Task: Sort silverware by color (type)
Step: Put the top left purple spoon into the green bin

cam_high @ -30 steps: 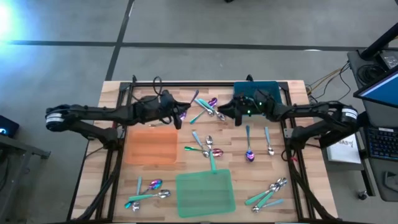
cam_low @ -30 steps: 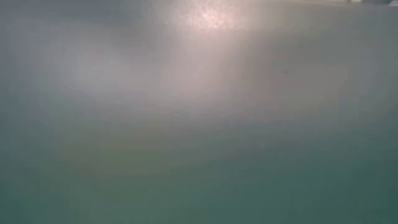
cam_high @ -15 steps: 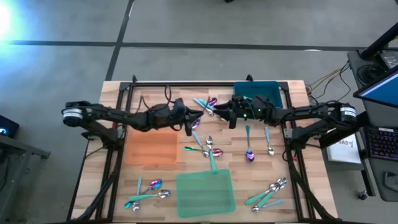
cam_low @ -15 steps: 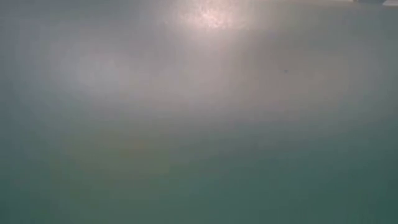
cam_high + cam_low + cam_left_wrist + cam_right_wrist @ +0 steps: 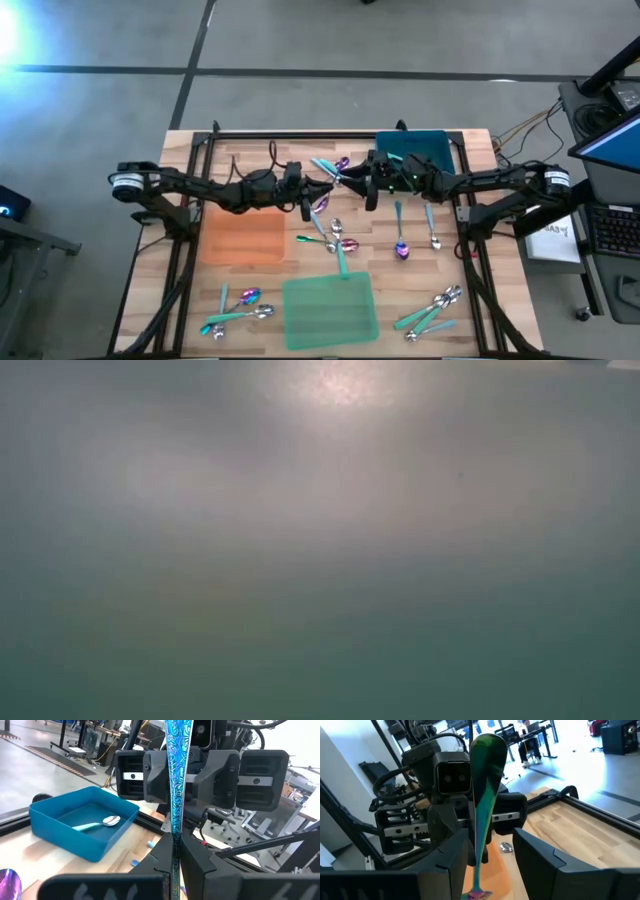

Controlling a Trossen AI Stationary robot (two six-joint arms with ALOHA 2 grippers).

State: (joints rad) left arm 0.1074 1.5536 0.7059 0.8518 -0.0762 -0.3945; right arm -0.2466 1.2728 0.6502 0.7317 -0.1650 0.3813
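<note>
Step in hand: a spoon (image 5: pixel 175 795) looks to be passing from one arm to the other above the middle back of the surface (image 5: pixel 480 300).
Left hand (image 5: pixel 312 193): clamped shut on the spoon's thin handle; in its wrist view the handle rises between the fingers.
Right hand (image 5: pixel 358 185): fingers partly open on either side of the spoon, not yet closed.
Key relation: the hands face each other, with the spoon between them and its long axis crossing the right hand's gap.
Nearer arm: both are at the spoon; only the left grips it.
Other silverware: one spoon lies in the teal bin (image 5: pixel 45 817); others are scattered near the orange mat (image 5: pixel 242 235) and green mat (image 5: pixel 330 310).
</note>
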